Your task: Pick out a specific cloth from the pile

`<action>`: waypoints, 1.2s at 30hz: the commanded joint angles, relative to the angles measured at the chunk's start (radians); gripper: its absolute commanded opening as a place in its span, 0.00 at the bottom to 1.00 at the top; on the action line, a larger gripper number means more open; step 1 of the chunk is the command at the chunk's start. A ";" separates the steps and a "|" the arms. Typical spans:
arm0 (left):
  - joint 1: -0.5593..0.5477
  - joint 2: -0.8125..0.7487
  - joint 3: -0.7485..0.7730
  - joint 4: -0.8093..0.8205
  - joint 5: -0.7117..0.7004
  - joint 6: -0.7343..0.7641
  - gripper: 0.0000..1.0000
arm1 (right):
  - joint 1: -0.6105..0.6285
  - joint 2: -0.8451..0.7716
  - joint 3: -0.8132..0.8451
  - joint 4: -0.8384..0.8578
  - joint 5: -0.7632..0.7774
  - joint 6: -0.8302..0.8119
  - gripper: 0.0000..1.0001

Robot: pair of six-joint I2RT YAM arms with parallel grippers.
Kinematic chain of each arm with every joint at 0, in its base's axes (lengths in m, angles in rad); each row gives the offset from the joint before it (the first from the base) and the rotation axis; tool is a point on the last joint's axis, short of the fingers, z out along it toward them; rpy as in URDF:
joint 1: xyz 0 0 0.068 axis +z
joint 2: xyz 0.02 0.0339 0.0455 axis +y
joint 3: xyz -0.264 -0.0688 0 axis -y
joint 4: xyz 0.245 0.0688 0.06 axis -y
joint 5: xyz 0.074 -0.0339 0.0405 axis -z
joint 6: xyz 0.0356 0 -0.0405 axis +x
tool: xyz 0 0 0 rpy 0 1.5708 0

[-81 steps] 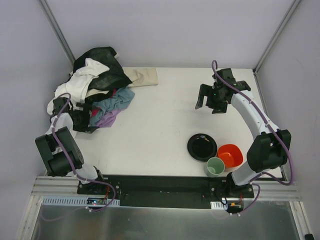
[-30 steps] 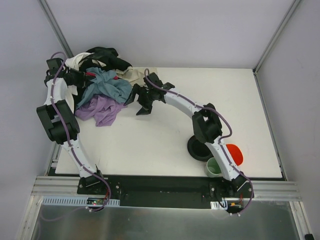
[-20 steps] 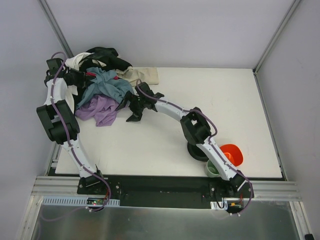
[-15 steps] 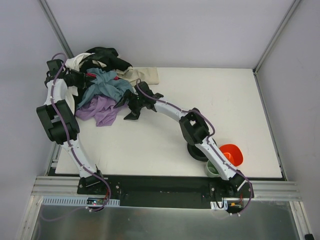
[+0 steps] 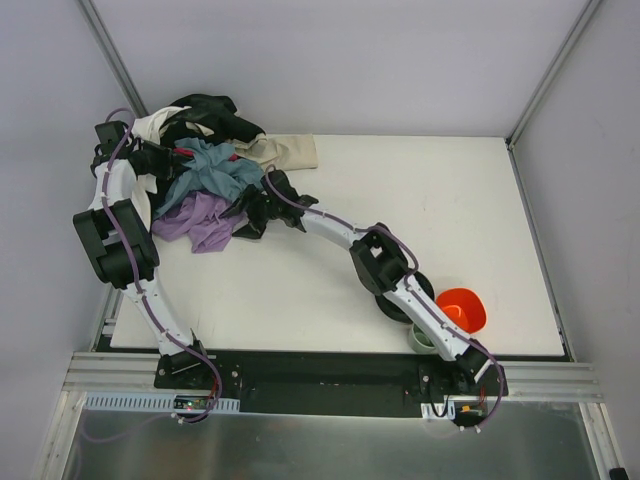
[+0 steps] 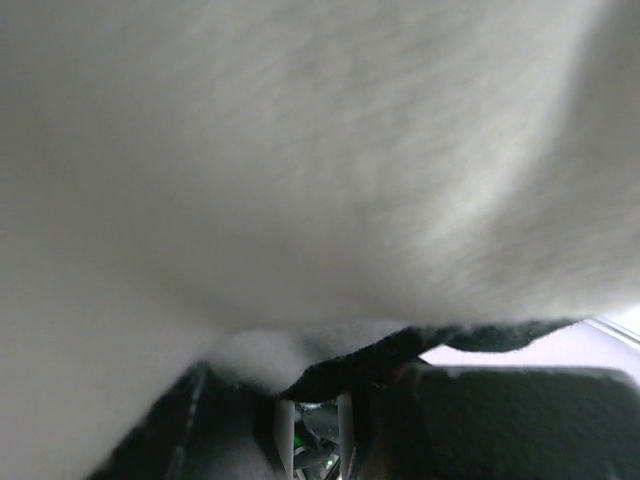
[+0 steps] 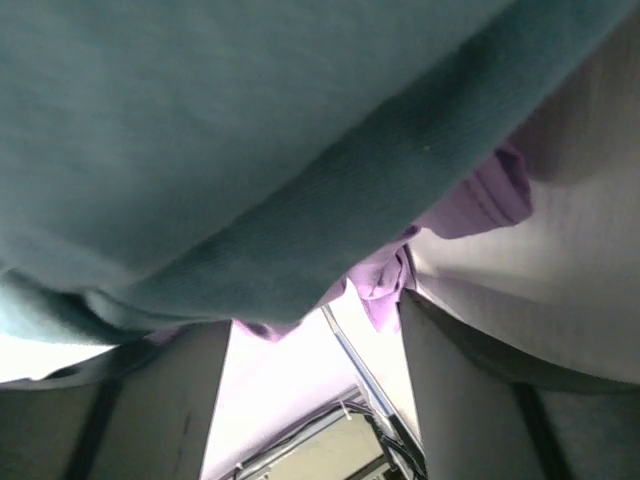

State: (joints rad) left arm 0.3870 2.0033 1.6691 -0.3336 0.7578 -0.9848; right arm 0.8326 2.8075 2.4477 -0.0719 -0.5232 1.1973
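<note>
The pile (image 5: 205,150) of black, white, beige and blue-grey garments lies at the table's far left. The cloth (image 5: 195,220), plain lavender, spreads from under the blue-grey cloth (image 5: 215,175) at the pile's near side. My right gripper (image 5: 244,207) is open at the lavender cloth's right edge. In the right wrist view the blue-grey cloth (image 7: 250,130) hangs over my right gripper (image 7: 315,320), and a lavender fold (image 7: 385,280) sits beside its right finger. My left gripper (image 5: 150,160) is buried in the pile's far-left side, shut on fabric. White fabric (image 6: 300,150) fills the left wrist view.
The right arm stretches across the table and covers most of a black plate (image 5: 421,290). An orange bowl (image 5: 462,308) and a green cup (image 5: 428,337) stand at the near right. The beige cloth (image 5: 290,150) lies by the back edge. Frame posts stand at the back corners.
My right arm has swung left from mid-table to the pile's edge, and its jaws have narrowed a little. The left gripper earlier lifted pile garments back, uncovering the lavender cloth, and now holds still.
</note>
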 commanded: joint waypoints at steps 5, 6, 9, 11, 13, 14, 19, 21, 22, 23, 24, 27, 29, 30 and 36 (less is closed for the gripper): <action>-0.017 -0.038 -0.014 0.057 0.067 -0.002 0.10 | 0.016 0.078 0.076 0.113 0.037 0.186 0.31; -0.017 -0.038 -0.012 0.059 0.067 -0.002 0.10 | 0.016 0.083 0.079 0.116 0.034 0.191 0.22; -0.017 -0.038 -0.014 0.059 0.071 0.000 0.10 | 0.013 0.069 0.060 0.126 0.012 0.191 0.03; -0.017 -0.040 -0.019 0.059 0.072 0.000 0.10 | 0.007 0.041 0.030 0.135 0.000 0.176 0.01; -0.017 -0.044 -0.025 0.059 0.071 0.001 0.10 | -0.001 0.006 -0.010 0.142 -0.015 0.153 0.01; -0.017 -0.047 -0.026 0.057 0.072 0.005 0.10 | -0.006 -0.017 -0.032 0.142 -0.023 0.139 0.01; -0.017 -0.054 -0.034 0.059 0.071 0.006 0.10 | -0.035 -0.126 -0.122 0.109 -0.046 0.049 0.01; -0.016 -0.052 -0.034 0.059 0.071 0.009 0.10 | -0.044 -0.166 -0.138 0.077 -0.054 0.003 0.01; -0.016 -0.052 -0.034 0.056 0.072 0.009 0.10 | -0.049 -0.189 -0.150 0.049 -0.054 -0.020 0.01; -0.016 -0.055 -0.034 0.059 0.072 0.011 0.10 | -0.052 -0.212 -0.168 0.035 -0.055 -0.042 0.01; -0.016 -0.055 -0.035 0.059 0.069 0.011 0.10 | -0.058 -0.236 -0.185 0.023 -0.054 -0.054 0.01; -0.013 -0.055 -0.037 0.059 0.069 0.012 0.09 | -0.073 -0.311 -0.248 0.001 -0.061 -0.096 0.01; -0.010 -0.057 -0.042 0.057 0.069 0.014 0.09 | -0.089 -0.382 -0.301 -0.019 -0.063 -0.143 0.01; -0.008 -0.058 -0.045 0.059 0.069 0.014 0.09 | -0.093 -0.419 -0.332 -0.032 -0.060 -0.169 0.01; 0.003 -0.063 -0.058 0.057 0.066 0.023 0.09 | -0.151 -0.618 -0.460 -0.153 -0.026 -0.346 0.01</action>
State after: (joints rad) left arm 0.3870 1.9999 1.6207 -0.3183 0.8082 -0.9840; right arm 0.7200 2.4142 2.0296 -0.1204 -0.5262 1.0115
